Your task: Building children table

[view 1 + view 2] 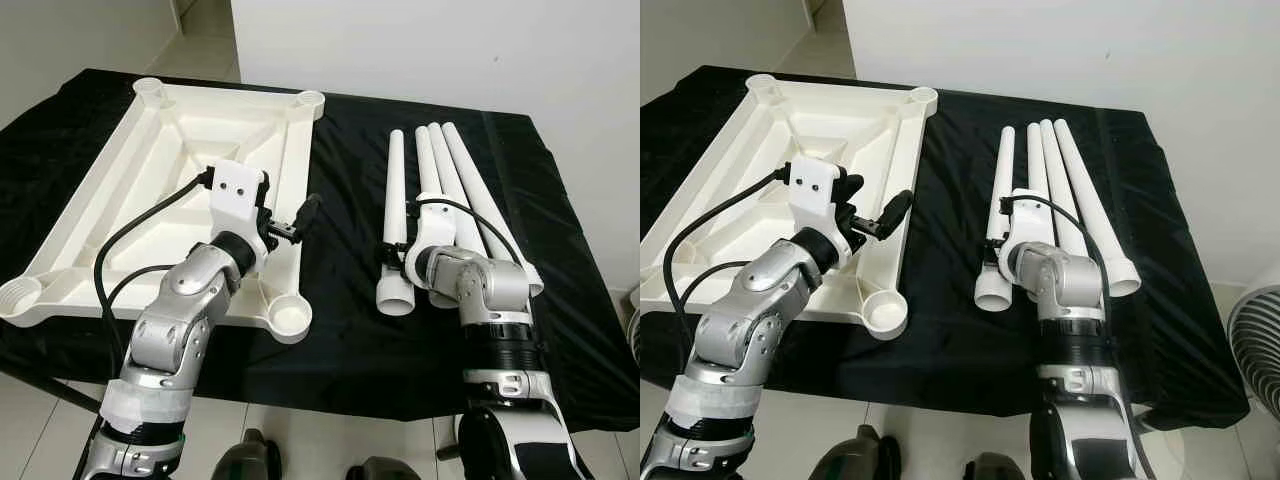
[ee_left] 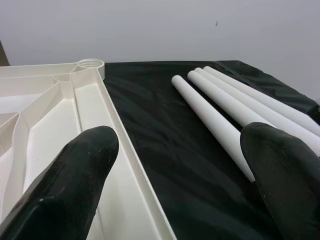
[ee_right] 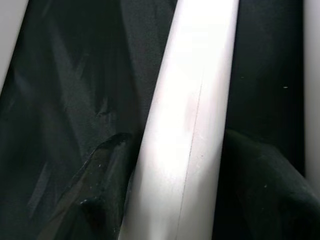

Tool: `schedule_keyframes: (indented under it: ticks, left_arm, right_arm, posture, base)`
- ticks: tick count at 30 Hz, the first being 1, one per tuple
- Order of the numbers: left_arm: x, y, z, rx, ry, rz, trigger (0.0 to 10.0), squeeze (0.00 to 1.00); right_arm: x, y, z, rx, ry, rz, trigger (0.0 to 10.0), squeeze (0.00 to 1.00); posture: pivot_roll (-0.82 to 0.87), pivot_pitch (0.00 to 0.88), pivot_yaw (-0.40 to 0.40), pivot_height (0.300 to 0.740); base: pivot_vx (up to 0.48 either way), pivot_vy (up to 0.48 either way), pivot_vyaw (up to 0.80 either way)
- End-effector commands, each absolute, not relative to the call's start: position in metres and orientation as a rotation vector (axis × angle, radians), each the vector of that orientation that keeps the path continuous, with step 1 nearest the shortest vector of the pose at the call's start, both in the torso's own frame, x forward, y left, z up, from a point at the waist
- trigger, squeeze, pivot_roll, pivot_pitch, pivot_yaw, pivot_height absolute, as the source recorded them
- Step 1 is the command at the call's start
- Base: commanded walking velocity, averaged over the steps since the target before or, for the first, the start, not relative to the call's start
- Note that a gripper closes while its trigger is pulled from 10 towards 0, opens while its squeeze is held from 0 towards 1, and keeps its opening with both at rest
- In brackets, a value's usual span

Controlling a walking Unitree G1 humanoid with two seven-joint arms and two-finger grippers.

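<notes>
- Right now your right gripper (image 3: 175, 165) sits astride the leftmost leg (image 1: 394, 215) of the four white tube legs lying side by side on the black cloth (image 1: 350, 330); the right wrist view shows a black finger on each side of the tube, pressed against or very close to it, so I judge it is closing on that leg or already has it.
- Before you lift, check that both fingers bear on the tube's round flanks. It is smooth plastic and could roll or slip out of a shallow pinch.
- You are gripping near the wide collar end (image 1: 396, 297), so the long free end will likely sag; raise it slowly and keep it level until it clears the neighbouring legs (image 1: 455, 190).
- Your left gripper (image 1: 288, 222) hovers with its fingers spread wide and empty, over the right-hand edge of the upturned tabletop (image 1: 150, 170), which lies on the left of the cloth.
- Use that free gripper to steady the tabletop's rim if you can, so the top doesn't slide when you press the leg in.
- Aim for the near corner socket (image 1: 290, 318), the closest to the legs, and bring the leg upright above it before pushing down.
</notes>
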State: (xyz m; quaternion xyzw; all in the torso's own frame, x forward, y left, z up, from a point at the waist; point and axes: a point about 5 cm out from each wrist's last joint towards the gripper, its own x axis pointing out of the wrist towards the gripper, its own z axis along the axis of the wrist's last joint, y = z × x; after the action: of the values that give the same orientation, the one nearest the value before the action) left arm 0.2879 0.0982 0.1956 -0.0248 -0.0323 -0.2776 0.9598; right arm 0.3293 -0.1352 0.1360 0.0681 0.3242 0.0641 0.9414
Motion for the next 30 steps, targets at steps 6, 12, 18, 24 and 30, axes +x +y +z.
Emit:
schedule_keyframes:
  ticks: [6, 12, 18, 24, 30]
  left_arm:
    - [0.285, 0.096, 0.196, -0.044, -0.067, -0.599, 10.0, 0.00]
    - [0.285, 0.096, 0.197, -0.049, -0.071, -0.602, 10.0, 0.00]
    - [0.286, 0.095, 0.197, -0.067, -0.069, -0.615, 10.0, 0.00]
    - [0.284, 0.090, 0.196, -0.030, -0.079, -0.714, 10.0, 0.00]
    - [0.281, 0.082, 0.195, -0.044, -0.047, -0.834, 10.0, 0.00]
  right_arm:
    - [0.314, -0.138, 0.094, 0.217, 0.930, 0.079, 0.0, 0.00]
    - [0.315, -0.135, 0.100, 0.196, 0.893, 0.145, 0.0, 0.00]
    - [0.323, -0.131, 0.121, 0.179, 0.691, 0.163, 0.0, 0.00]
    - [0.330, -0.144, 0.143, 0.180, 0.381, 0.091, 10.0, 0.00]
    - [0.327, -0.145, 0.156, 0.278, 0.228, 0.187, 10.0, 0.00]
  posture:
    - [-0.02, 0.014, -0.004, 0.740]
    - [-0.02, 0.004, -0.008, 0.740]
    - [-0.03, 0.006, -0.009, 0.740]
    - [-0.02, 0.015, -0.010, 0.740]
    - [-0.02, 0.024, -0.008, 0.740]
  base:
    - [0.000, 0.000, 0.00]
    - [0.000, 0.000, 0.00]
    - [0.000, 0.000, 0.00]
    - [0.000, 0.000, 0.00]
    - [0.000, 0.000, 0.00]
